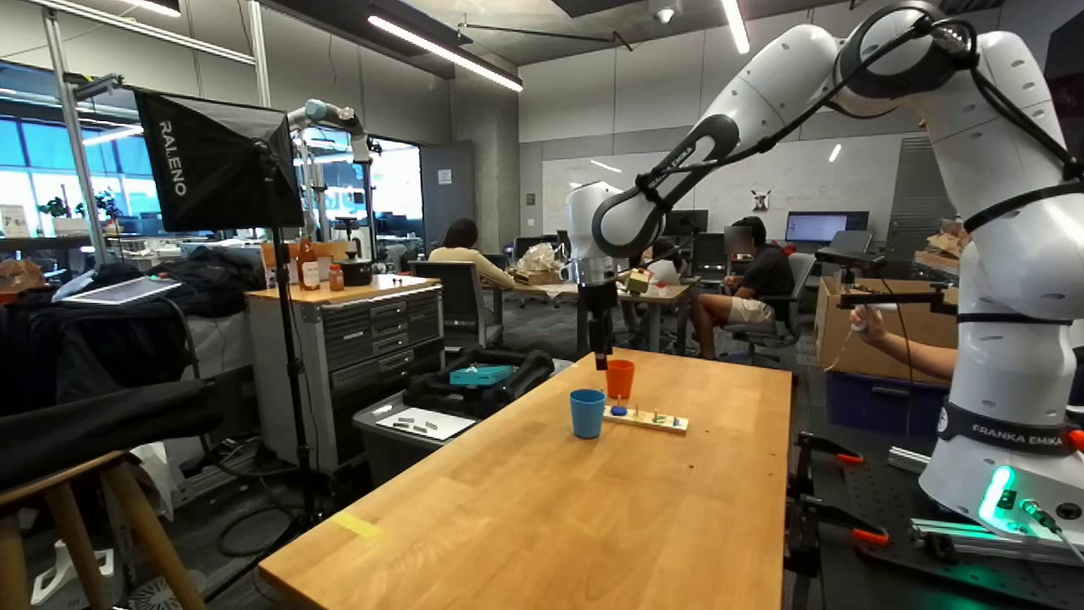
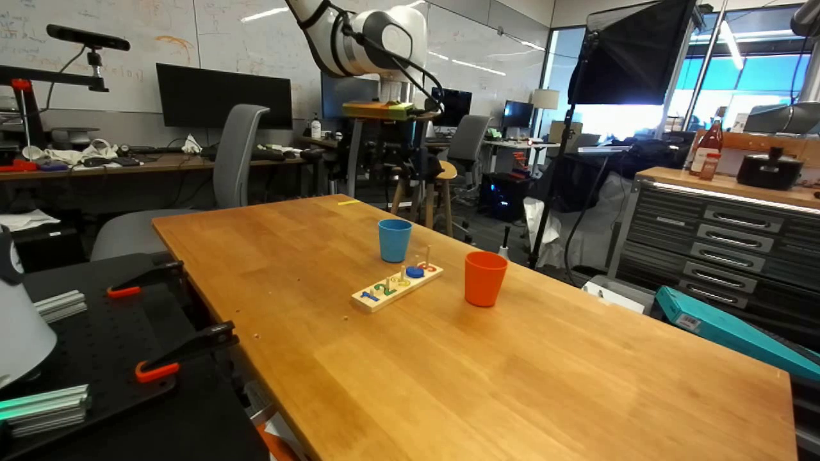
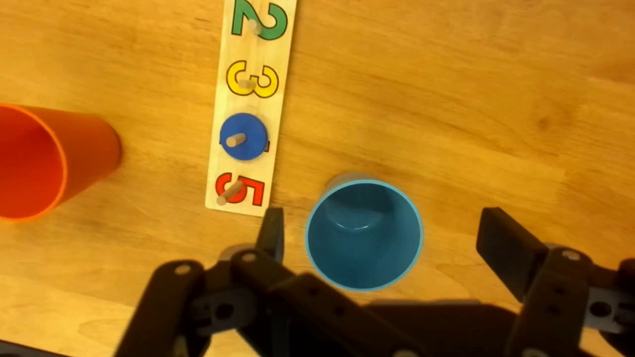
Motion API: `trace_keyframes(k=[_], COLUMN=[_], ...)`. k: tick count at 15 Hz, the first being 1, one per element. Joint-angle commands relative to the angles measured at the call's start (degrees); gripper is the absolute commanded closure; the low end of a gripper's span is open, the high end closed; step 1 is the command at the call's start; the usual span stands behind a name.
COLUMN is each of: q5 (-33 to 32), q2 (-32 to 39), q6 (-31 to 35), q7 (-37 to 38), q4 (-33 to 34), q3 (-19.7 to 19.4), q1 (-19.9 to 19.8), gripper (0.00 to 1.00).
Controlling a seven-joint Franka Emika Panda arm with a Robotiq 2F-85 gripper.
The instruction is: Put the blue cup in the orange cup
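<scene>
Fingers [image 3: 511, 258] of the gripper [image 3: 387, 243] loom nearest in the wrist view, spread wide and holding nothing, apparently so that the blue cup [image 3: 364, 235], upright and mouth up on the table [image 3: 446, 124] below them, can fit between with room on either side. It sits just beside the numbered board [image 3: 250, 105], seemingly closer to the finger on that side, so a small sideways correction may help before lowering. Across the board, the orange cup [image 3: 69, 156] stands upright, its open mouth suited to receiving the other, though the pegs [image 3: 231, 192] probably call for a high carry.
</scene>
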Motion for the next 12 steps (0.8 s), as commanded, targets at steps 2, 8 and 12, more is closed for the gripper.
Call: trace_keyframes(k=[2, 8, 12], q5=[-0.35, -0.19, -0.5], q2=[6.66, 9.85, 11.39], q6=[0.91, 2.57, 3.63], q7=[1.36, 2.06, 2.6], q4=[5.74, 5.61, 5.09], q3=[1.04, 2.39, 2.25], q1=[0.81, 2.17, 2.76], gripper=[0.0, 0.0, 0.0])
